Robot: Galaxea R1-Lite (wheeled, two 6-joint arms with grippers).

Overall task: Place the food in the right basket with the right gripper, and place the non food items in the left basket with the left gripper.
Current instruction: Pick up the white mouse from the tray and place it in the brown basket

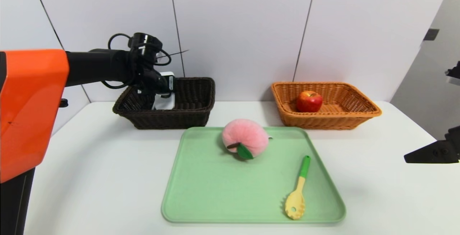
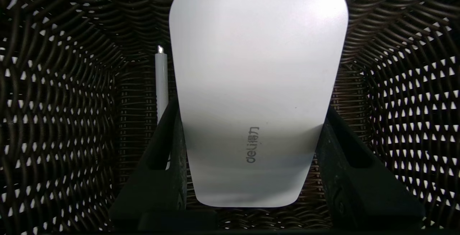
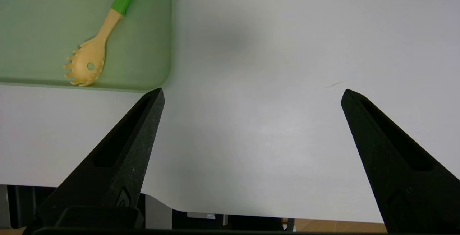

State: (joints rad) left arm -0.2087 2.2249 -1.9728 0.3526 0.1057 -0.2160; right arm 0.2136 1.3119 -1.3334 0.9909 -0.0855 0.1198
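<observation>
My left gripper (image 1: pixel 161 90) reaches down into the dark brown left basket (image 1: pixel 194 117), shut on a flat white "deli" device (image 1: pixel 166 102). In the left wrist view the device (image 2: pixel 257 66) sits between both black fingers (image 2: pixel 172 145) over the woven basket (image 2: pixel 57 120) floor, with a white pen (image 2: pixel 161 80) lying beside it. A pink plush peach (image 1: pixel 245 142) and a yellow pasta spoon with a green handle (image 1: pixel 297 192) lie on the green tray (image 1: pixel 201 192). A red apple (image 1: pixel 309 101) rests in the orange right basket (image 1: pixel 363 110). My right gripper (image 1: pixel 431 152) hovers open at the table's right edge.
The right wrist view shows the right gripper (image 3: pixel 251 93) over bare white table, with the tray (image 3: pixel 36 12) corner and the spoon (image 3: pixel 97 44) off to one side and the table's front edge close by. A white wall stands behind both baskets.
</observation>
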